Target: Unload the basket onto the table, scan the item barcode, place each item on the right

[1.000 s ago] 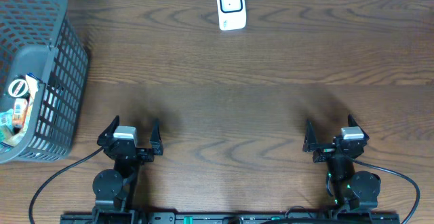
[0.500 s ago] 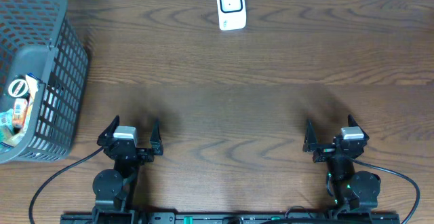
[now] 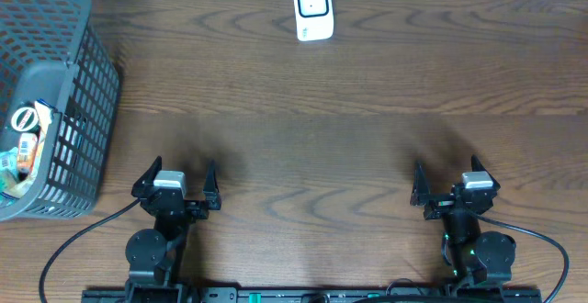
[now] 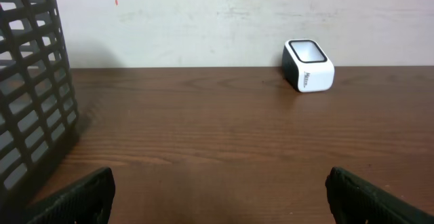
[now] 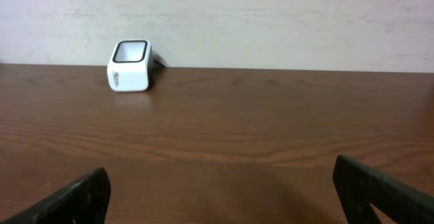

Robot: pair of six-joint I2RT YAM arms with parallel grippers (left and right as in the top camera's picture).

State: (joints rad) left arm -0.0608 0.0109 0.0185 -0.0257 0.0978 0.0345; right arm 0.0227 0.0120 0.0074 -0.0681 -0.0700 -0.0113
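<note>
Left end effector (image 3: pixel 176 178) and right end effector (image 3: pixel 448 176) both gape wide, holding nothing, low over the brown wooden worktop (image 3: pixel 349 138), well short of the small white barcode scanner (image 3: pixel 312 11); its dark window tilts upward; left of the scanner, a grey plastic mesh basket (image 3: pixel 87 101) holds colourful packaged items (image 3: pixel 22 145), their orientation unclear.

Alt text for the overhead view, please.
Left gripper and right gripper sit open and empty at the near edge of the table. A white scanner stands at the far edge; a grey basket holding items sits at the left.
</note>
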